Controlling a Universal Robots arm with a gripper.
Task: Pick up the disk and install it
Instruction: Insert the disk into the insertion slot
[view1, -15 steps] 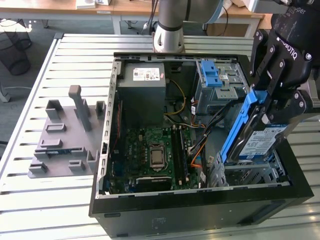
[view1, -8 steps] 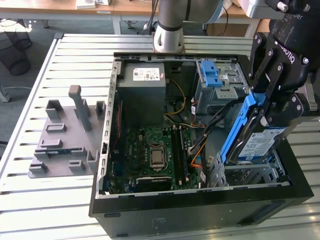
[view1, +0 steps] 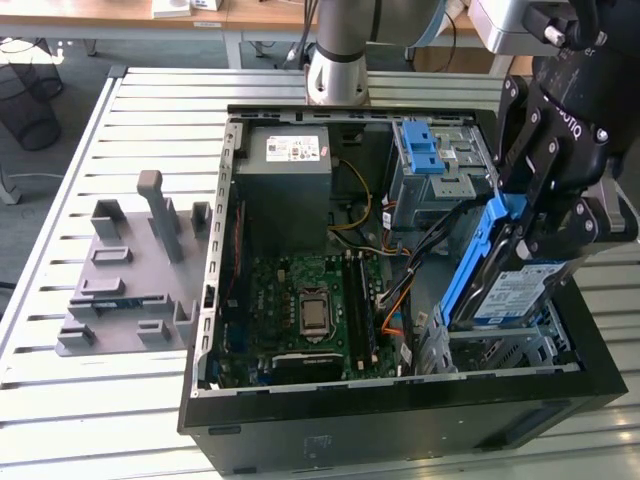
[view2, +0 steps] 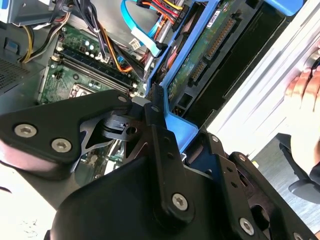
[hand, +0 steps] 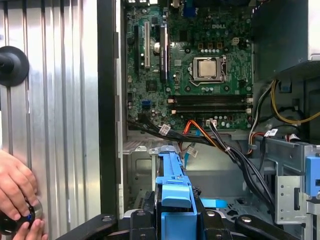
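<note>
Above the open computer case, at its corner toward the exterior view's lower right, the disk hangs tilted with its label outward and its lower edge just over the grey drive bay. My gripper has its jaws pinching the disk's blue rails. Cables and the motherboard lie beside it. A grey fixture stands on the bench, and a person's hand rests on the slats.
</note>
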